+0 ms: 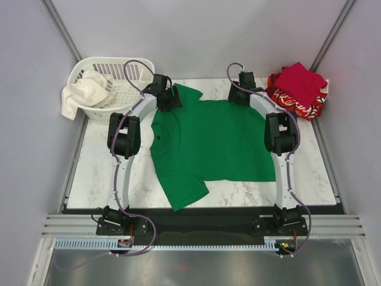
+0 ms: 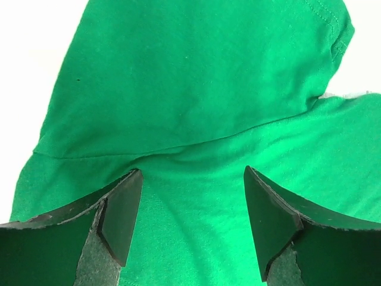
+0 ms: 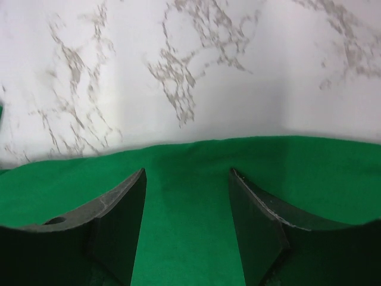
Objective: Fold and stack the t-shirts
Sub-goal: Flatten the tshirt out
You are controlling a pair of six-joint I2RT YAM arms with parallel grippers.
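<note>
- I see the green shirt (image 1: 208, 143) spread flat across the middle of the marble bench (image 1: 321, 173), collar toward the left arm and hem toward the right arm.
- One sleeve points to the near bench edge; the other lies at the far left, under my left hand (image 2: 193, 179).
- The left hand is wide open and holds nothing. Its two fingers (image 2: 119, 220) stand apart just over the cloth where the far sleeve joins the body, with the sleeve stretching out ahead of them.
- My right hand (image 3: 187, 173) sits at the shirt's far side edge, its jaws apart and gripping nothing. Flat green cloth shows between its fingers (image 3: 256, 226), and the shirt's edge runs straight across ahead of them, with bare marble beyond.
- Whether either hand's fingertips touch the cloth, I cannot tell.
- The crimson shirt (image 1: 300, 80) lies on top of the red printed shirt (image 1: 297, 108) at the far right corner of the bench, apart from the green one.
- A white basket (image 1: 95, 65) stands at the far left corner, with a white cloth (image 1: 86, 92) hanging over its rim.
</note>
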